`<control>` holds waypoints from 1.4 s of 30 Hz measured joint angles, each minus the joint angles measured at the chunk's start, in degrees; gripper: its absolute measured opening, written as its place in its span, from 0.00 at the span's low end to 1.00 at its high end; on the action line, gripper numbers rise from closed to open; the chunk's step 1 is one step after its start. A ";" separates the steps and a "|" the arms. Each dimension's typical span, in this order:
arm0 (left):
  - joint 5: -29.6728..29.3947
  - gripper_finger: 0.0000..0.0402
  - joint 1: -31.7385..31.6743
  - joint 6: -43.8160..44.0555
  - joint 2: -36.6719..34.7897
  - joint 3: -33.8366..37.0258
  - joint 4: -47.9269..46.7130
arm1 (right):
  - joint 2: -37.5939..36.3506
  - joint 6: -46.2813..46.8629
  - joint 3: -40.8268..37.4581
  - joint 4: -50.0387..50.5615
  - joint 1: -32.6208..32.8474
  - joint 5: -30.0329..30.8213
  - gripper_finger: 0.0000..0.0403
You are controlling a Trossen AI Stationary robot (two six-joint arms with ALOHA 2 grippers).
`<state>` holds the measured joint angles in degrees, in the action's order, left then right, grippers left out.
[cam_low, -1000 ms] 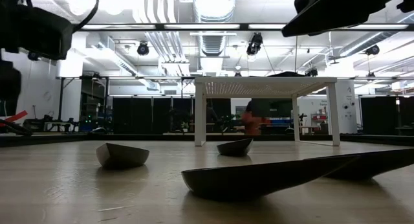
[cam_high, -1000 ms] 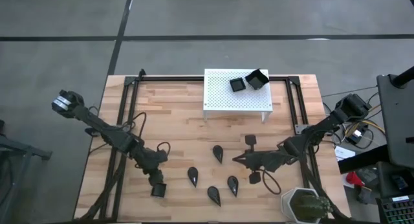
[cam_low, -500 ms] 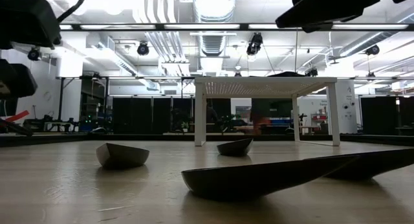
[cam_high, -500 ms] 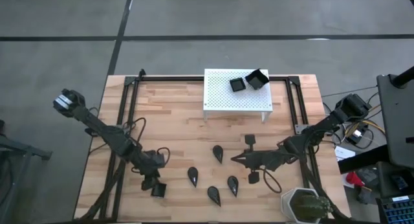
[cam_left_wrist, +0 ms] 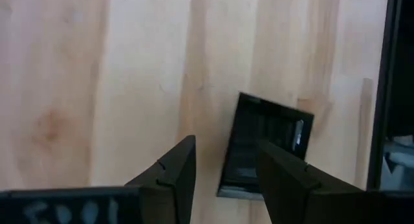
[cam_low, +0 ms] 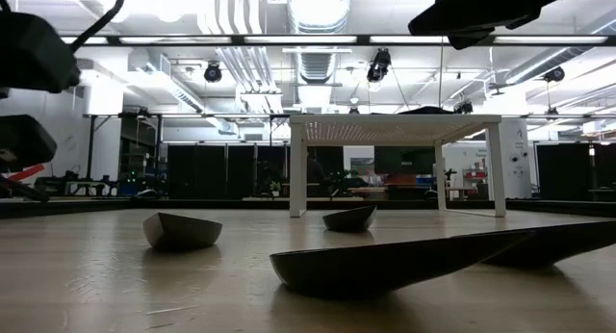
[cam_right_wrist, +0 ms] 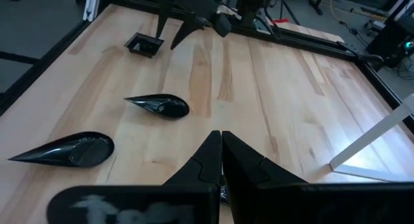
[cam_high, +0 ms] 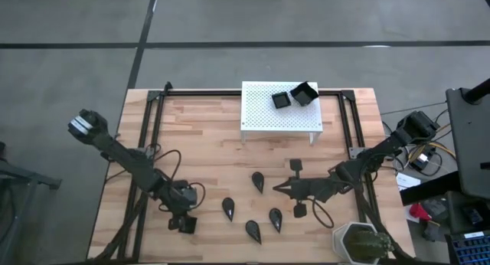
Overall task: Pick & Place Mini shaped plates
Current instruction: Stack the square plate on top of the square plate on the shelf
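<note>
Wooden table [cam_high: 207, 154], lower left of high view: left gripper [cam_left_wrist: 223, 169] spread wide over a square plate [cam_left_wrist: 266, 145]. Right gripper [cam_right_wrist: 222, 149], lower centre-right, closed and empty.

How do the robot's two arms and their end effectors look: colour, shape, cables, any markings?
Both arms are dark and slim, with jointed segments. The left arm has a pale grey part at its outer end and a thin black cable looping beside it. The left end effector has two black, wedge-shaped fingers and faint, unreadable lettering on its body. The right end effector has two black fingers tapering to points, with blurred pale lettering below.
</note>
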<state>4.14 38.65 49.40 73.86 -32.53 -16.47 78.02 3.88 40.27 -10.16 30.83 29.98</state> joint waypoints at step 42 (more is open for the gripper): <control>2.17 0.00 0.43 3.44 5.01 -0.20 2.98 | 0.02 -0.01 -0.09 -0.15 -0.37 0.09 0.02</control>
<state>6.31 39.08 52.84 78.87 -32.73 -13.50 78.04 3.87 40.18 -10.31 30.46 30.06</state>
